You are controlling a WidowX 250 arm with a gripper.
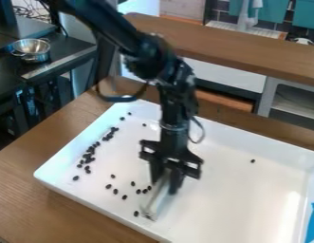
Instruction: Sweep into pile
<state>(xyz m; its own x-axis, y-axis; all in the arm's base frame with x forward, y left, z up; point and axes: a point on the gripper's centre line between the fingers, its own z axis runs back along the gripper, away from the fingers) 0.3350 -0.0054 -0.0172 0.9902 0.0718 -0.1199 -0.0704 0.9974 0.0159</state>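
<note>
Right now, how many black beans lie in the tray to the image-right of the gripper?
1: a lone black bean toward the far side of the white tray, right of the gripper. The arm may hide others.

Your gripper (167,182) hides the top of the tool (157,197) – its lower end is blurred. Your tray (228,204) and the blue piece (313,221) run off the picture's edge; you see dark bits (76,178) too small to identify.
</note>
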